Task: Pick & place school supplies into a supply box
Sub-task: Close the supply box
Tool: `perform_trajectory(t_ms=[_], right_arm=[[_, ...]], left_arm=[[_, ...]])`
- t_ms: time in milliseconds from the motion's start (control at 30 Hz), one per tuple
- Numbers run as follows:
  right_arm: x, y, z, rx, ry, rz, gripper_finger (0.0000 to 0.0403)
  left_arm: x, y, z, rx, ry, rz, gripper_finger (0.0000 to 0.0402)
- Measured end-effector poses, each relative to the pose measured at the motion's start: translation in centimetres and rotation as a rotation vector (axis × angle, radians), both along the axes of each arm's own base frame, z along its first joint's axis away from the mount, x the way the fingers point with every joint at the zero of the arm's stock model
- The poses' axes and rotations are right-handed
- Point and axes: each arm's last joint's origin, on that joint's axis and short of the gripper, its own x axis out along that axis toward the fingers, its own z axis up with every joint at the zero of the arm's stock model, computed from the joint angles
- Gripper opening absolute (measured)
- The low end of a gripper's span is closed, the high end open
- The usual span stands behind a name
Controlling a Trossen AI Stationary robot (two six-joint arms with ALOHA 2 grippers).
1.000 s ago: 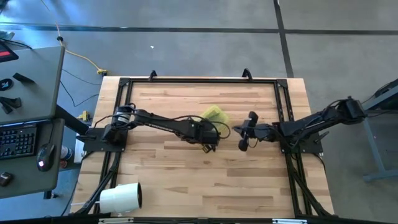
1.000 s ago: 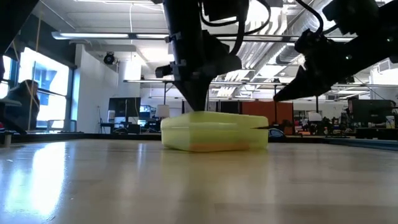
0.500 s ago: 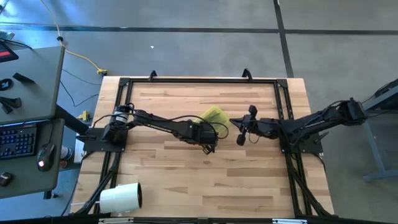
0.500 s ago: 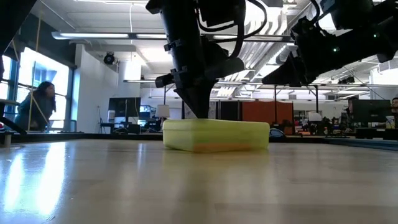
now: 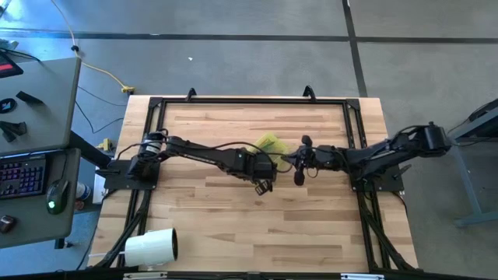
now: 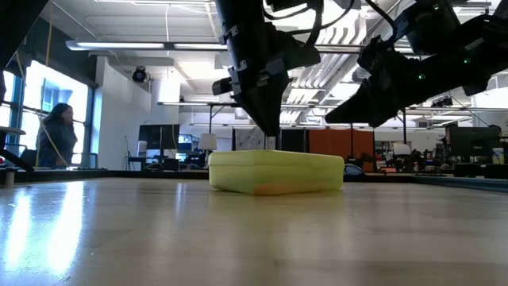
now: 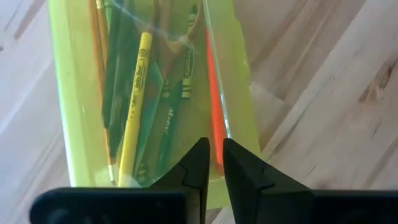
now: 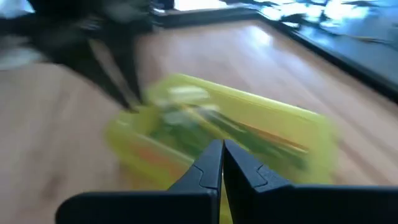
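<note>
The supply box [image 5: 269, 142] is a translucent yellow-green case lying flat on the wood table, its lid down [image 6: 276, 172]. Through the lid the left wrist view shows the school supplies [image 7: 140, 93]: yellow, green and orange pens and pencils. My left gripper [image 6: 270, 145] is slightly open and points down over the lid [image 7: 216, 149]. My right gripper [image 6: 332, 119] is shut and hangs above the table just right of the box [image 5: 294, 159]. It faces the box [image 8: 217, 130] and touches nothing. My left gripper comes from above, pointing down, with its slightly open fingertips [image 7: 199, 155] over the lid near one short end [image 7: 186, 180] of the box. In the low view the tips hang a little above the lid's top.
A big white cylinder roll [image 5: 152, 246] lies at the table's near left corner. Black frame rails [image 5: 249, 101] run along the table's edges. A desk with a keyboard [image 5: 22, 175] stands left of the table. A person [image 6: 54, 131] stands far back in the room.
The right gripper has moved toward the table's left, closer to the box. The box lid, slightly ajar at its right side a second ago, now lies down flat. The left gripper has stayed over the lid, shifting a little along it.
</note>
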Motion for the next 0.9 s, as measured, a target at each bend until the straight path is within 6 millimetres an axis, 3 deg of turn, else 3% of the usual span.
perform_trajectory(t_ms=[333,500,667,900], right_arm=[[0.9,-0.1,-2.7,0.063,0.088,0.186,0.0],[2.2,-0.1,-4.0,0.082,0.143,0.188,0.0],[3.6,-0.1,-4.8,0.116,0.178,0.215,0.0],[3.9,-0.1,-5.5,0.117,0.22,0.202,0.0]], left_arm=[[-1.1,1.1,-0.1,0.089,0.109,0.058,0.0031],[-1.9,3.7,-0.2,0.123,0.164,0.227,0.0021],[-2.3,6.7,-0.3,0.11,0.192,0.307,0.0039],[-2.5,9.8,-2.8,0.036,0.173,0.316,0.0023]])
